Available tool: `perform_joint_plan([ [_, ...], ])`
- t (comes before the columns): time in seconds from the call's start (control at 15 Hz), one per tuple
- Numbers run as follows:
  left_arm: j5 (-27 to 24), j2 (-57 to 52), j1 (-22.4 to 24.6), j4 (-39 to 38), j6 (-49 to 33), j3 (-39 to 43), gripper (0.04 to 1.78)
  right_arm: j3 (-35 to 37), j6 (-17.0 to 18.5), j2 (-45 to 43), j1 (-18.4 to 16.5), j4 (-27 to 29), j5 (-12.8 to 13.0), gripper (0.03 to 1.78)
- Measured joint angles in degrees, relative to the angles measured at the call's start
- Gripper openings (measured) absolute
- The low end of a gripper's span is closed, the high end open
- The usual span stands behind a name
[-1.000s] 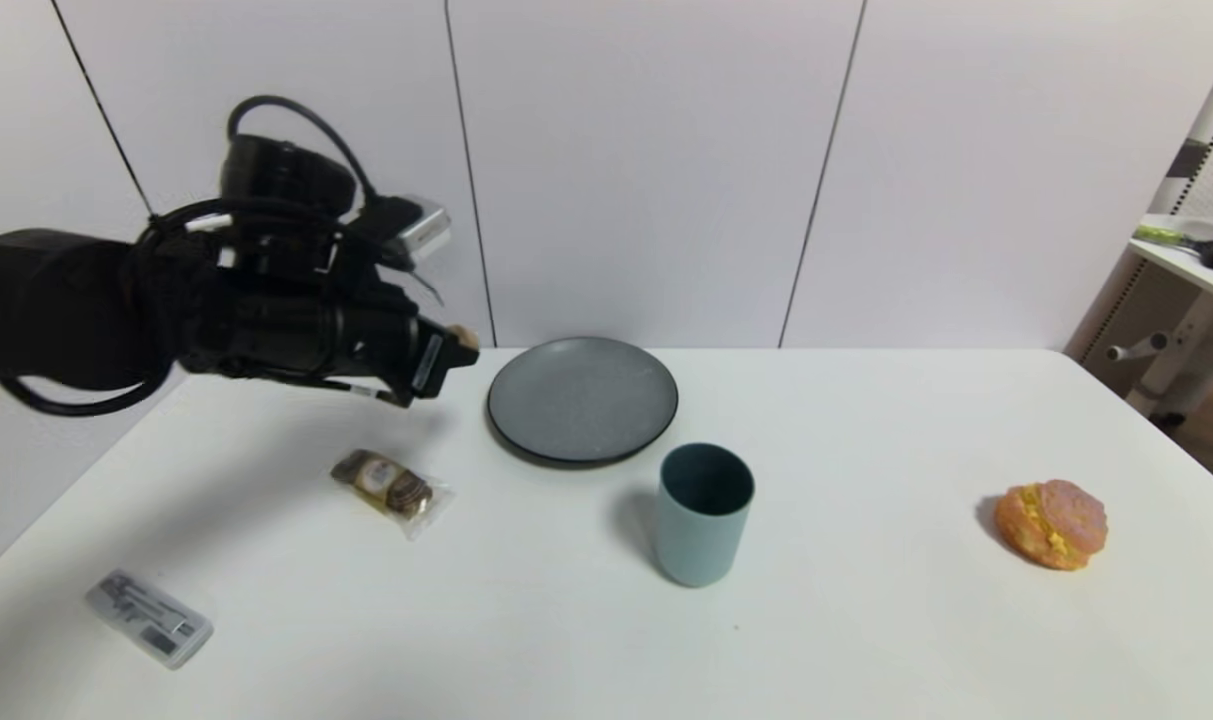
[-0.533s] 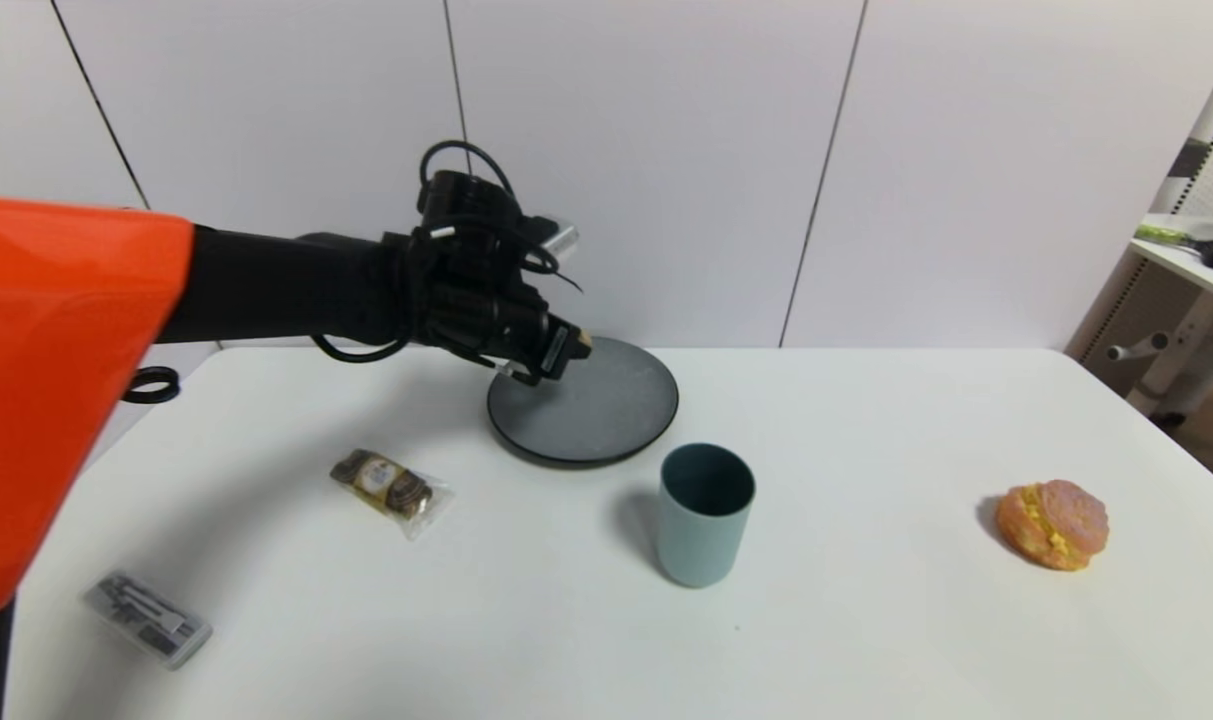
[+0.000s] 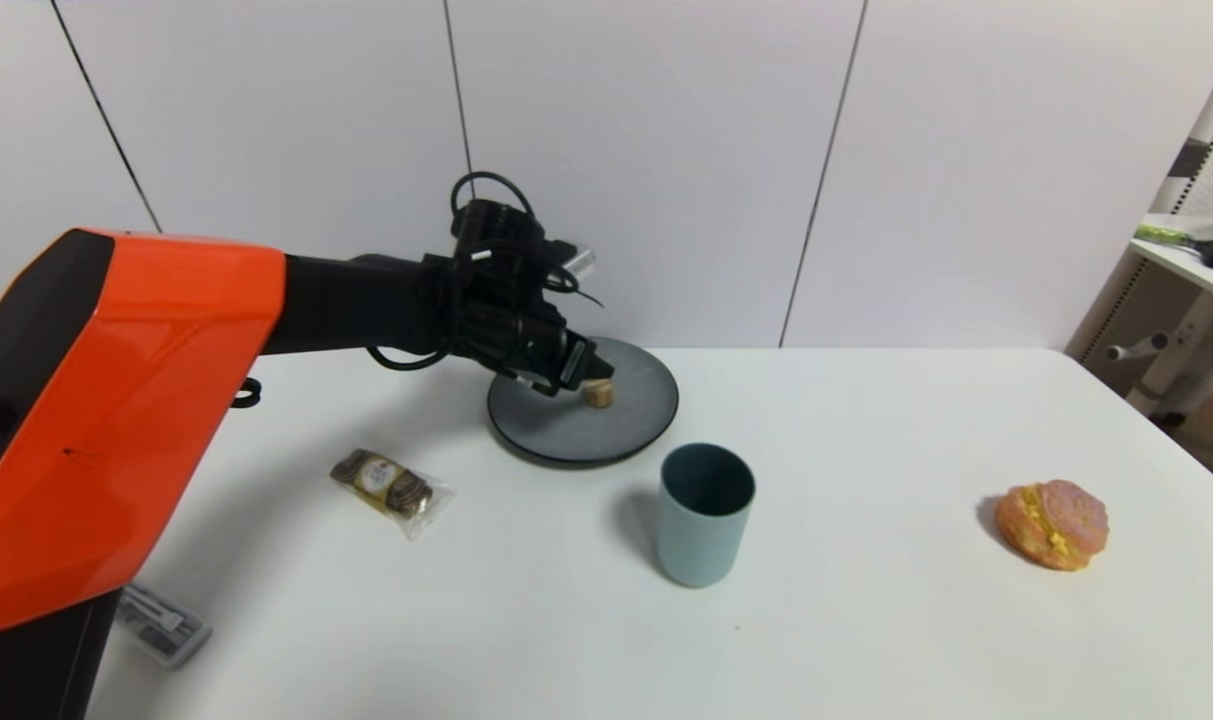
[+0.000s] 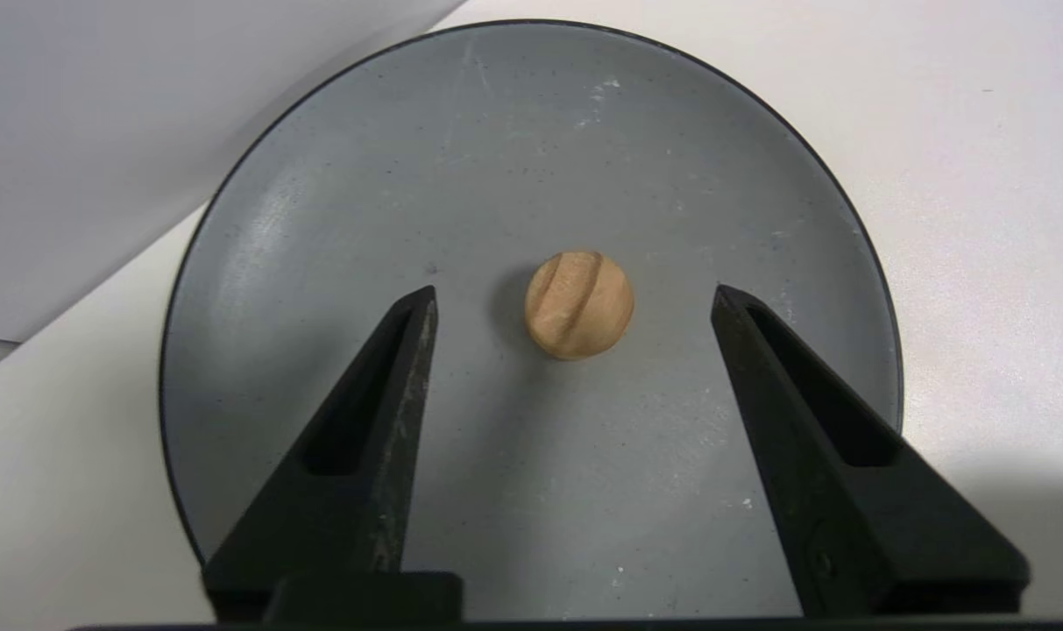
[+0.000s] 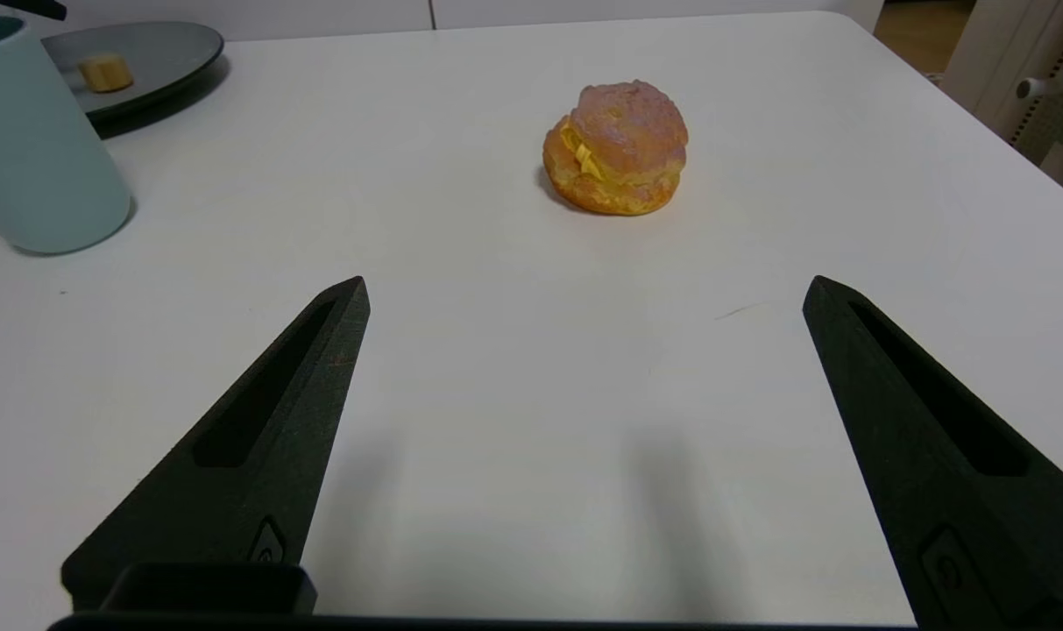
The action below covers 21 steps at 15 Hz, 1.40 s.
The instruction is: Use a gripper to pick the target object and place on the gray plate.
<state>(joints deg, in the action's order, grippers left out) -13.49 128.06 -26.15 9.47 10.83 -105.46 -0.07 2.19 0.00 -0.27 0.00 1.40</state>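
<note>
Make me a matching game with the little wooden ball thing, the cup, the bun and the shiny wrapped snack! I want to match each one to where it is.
Things:
1. wooden block
2. blue-gray cup
3. toy bun
4. wrapped snack

Places:
A. on the table on the robot's right side, away from everything else
B. on the gray plate, between the open fingers of the left gripper
C. on the table on the robot's left side, nearer the robot than the plate
D. standing upright on the table, just in front of the plate

Pairs: 1-B, 2-D, 3-A, 4-C
</note>
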Motion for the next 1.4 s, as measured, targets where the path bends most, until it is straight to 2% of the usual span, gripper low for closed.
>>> perform_joint_plan([
  [0.2, 0.33, -2.27, 0.0, -0.05, 0.11, 0.0, 1.34, 0.0, -0.02, 0.0, 0.02, 0.05, 0.0, 1.71],
  [0.4, 2.73, -9.7, 1.67, 0.37, 0.44, 1.77, 1.45, 0.0, 0.0, 0.0, 0.0, 0.05, 0.0, 1.71],
  [0.53, 6.91, -16.48, 4.38, 0.69, 0.66, 3.45, 1.51, 0.0, 0.0, 0.0, 0.0, 0.05, 0.0, 1.71],
  [0.73, 12.35, -28.43, 10.89, 1.35, 0.91, 9.24, 1.57, 0.0, -0.02, 0.0, 0.0, 0.02, -0.02, 1.71],
  [1.0, 14.73, -46.64, 19.93, 1.44, 1.05, 28.2, 1.63, 0.0, 0.0, 0.0, 0.0, 0.0, -0.02, 1.71],
  [1.4, 15.36, -79.78, 24.47, 1.19, 0.89, 62.61, 1.67, 0.0, 0.0, 0.0, 0.0, 0.0, 0.0, 1.71],
])
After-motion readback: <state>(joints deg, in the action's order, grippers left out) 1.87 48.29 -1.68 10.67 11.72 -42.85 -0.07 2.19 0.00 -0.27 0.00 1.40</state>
